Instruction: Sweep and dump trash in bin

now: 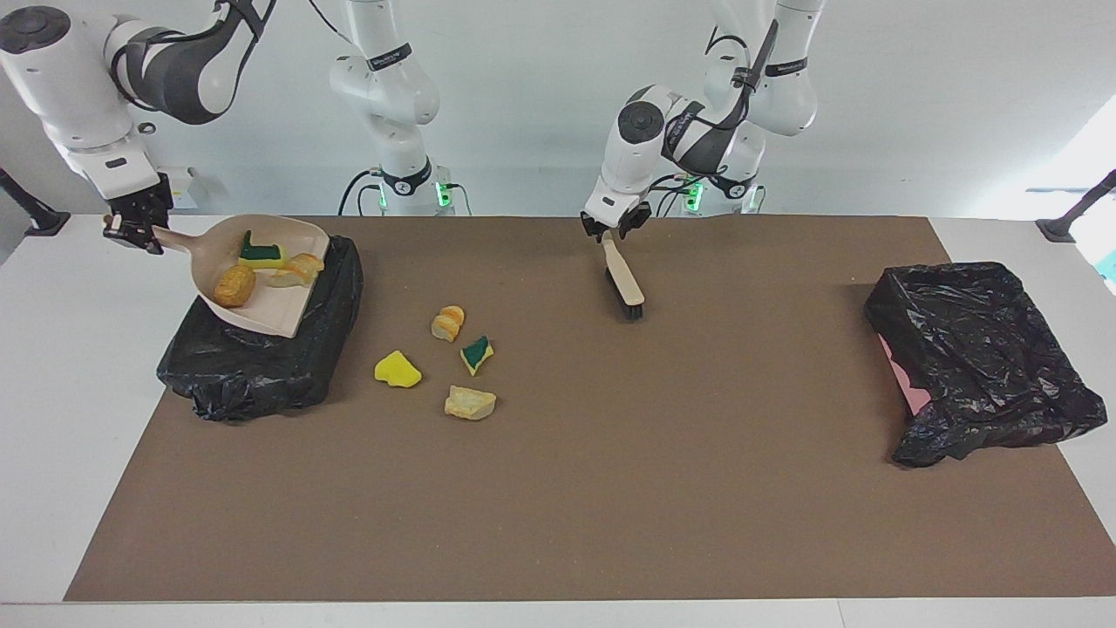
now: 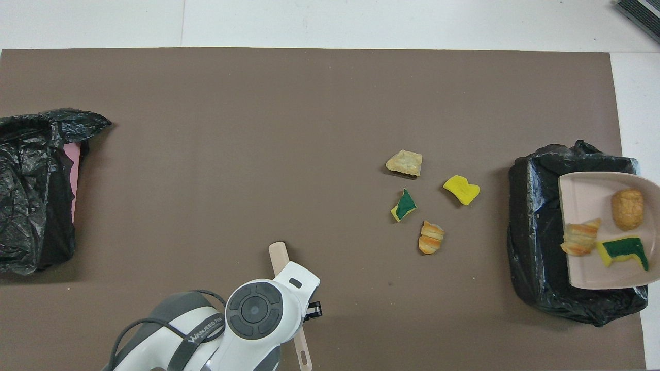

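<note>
Facing view: my right tool (image 1: pixel 131 228) is clamped on the handle of the beige dustpan (image 1: pixel 270 305), which is tilted over the black-bagged bin (image 1: pixel 253 366), I judge so that its three pieces of trash (image 1: pixel 234 284) can slide in. Four more scraps (image 1: pixel 398 370) lie on the tabletop's brown mat (image 1: pixel 697 480) beside that bin, awaiting a sweep. My left tool (image 1: pixel 613 228) is at the brush (image 1: pixel 623 283) handle, bristles down on the mat; whether it grips, I cannot tell.

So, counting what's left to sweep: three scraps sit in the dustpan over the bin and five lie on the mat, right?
Not five: four scraps lie on the mat, as the overhead view shows. Three do sit in the dustpan over the bin.
</note>
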You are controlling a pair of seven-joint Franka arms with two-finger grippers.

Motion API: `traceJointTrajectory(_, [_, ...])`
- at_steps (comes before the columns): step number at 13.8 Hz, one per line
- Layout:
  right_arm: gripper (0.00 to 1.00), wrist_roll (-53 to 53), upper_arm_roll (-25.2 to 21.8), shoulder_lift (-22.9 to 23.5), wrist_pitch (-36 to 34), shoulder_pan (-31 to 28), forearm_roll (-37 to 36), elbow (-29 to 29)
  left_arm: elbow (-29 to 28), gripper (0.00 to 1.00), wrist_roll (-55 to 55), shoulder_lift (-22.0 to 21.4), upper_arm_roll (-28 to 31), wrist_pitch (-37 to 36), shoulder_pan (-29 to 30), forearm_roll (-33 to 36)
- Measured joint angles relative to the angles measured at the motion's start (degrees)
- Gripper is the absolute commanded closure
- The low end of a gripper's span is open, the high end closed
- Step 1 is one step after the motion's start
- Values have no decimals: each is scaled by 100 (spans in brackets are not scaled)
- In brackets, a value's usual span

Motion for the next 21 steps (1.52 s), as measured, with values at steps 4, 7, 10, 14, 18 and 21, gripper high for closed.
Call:
traceJointTrajectory(4, [100,134,101,-41,445,145,-1429,-220,702,0,223,459,68,140,545,16])
traceJointTrajectory(7, [100,1380,136,-314,155,953,-2860,-613,1253,0,773,841,86,144,930,79])
traceJointTrajectory(10, [100,2538,181,-655,-822,1880,-3647,-867,1640,0,1121,956,95,144,1193,84])
traceJointTrajectory(14, [100,2959,202,-824,-1243,2366,-4622,-885,2138,0,1227,981,99,71,1482,377])
traceJointTrajectory(18, [100,2970,428,-972,-1757,2466,-5060,-737,2637,0,2308,987,111,-576,2195,409])
traceJointTrajectory(21, [100,2981,762,-1040,-1984,2472,-5072,-715,2932,0,3257,1001,123,-995,2878,410])
